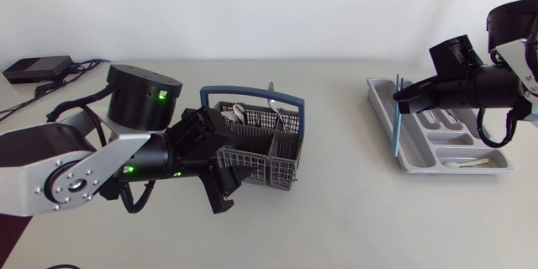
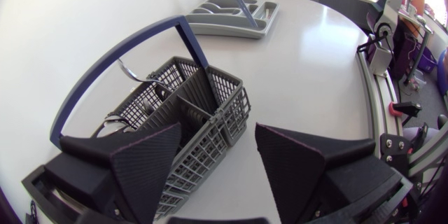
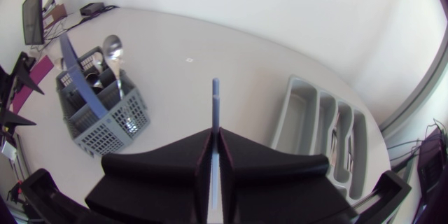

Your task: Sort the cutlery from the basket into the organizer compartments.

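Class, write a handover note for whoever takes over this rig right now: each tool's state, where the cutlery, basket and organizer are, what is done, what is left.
Left tool: open, at a corner of the basket, holding nothing.
Right tool: shut on a thin blue utensil, held upright over the basket-side end of the organizer.
Done: some pieces already lie in the organizer's compartments.
Left: place the blue utensil; a spoon and other cutlery are in the basket, to be sorted.
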`<action>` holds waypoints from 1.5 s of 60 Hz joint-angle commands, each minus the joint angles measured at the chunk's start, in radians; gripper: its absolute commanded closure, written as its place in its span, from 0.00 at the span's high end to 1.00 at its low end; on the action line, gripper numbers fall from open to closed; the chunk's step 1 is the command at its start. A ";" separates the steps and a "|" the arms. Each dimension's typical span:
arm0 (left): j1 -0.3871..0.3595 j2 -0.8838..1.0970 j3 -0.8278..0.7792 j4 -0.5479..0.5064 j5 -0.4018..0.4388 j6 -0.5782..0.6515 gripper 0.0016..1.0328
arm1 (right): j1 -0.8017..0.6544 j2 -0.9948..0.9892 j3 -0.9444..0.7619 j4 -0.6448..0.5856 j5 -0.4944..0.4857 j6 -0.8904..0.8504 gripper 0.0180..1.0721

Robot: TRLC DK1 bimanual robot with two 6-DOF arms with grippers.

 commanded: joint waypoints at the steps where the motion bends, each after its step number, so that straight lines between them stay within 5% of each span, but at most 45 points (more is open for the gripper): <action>1: 0.006 -0.021 -0.027 -0.003 -0.002 -0.016 0.71 | -0.063 0.080 0.071 -0.009 -0.007 -0.013 0.06; 38: 0.037 -0.056 -0.031 -0.026 -0.005 -0.014 0.71 | -0.182 0.628 0.511 -0.168 0.085 0.031 0.06; 75: 0.154 -0.154 -0.070 -0.045 -0.004 -0.013 0.72 | -0.177 0.987 0.768 -0.164 0.139 0.111 0.09; 90: 0.261 -0.220 -0.076 -0.041 0.003 -0.017 0.72 | -0.169 0.953 0.720 -0.096 0.202 0.111 0.41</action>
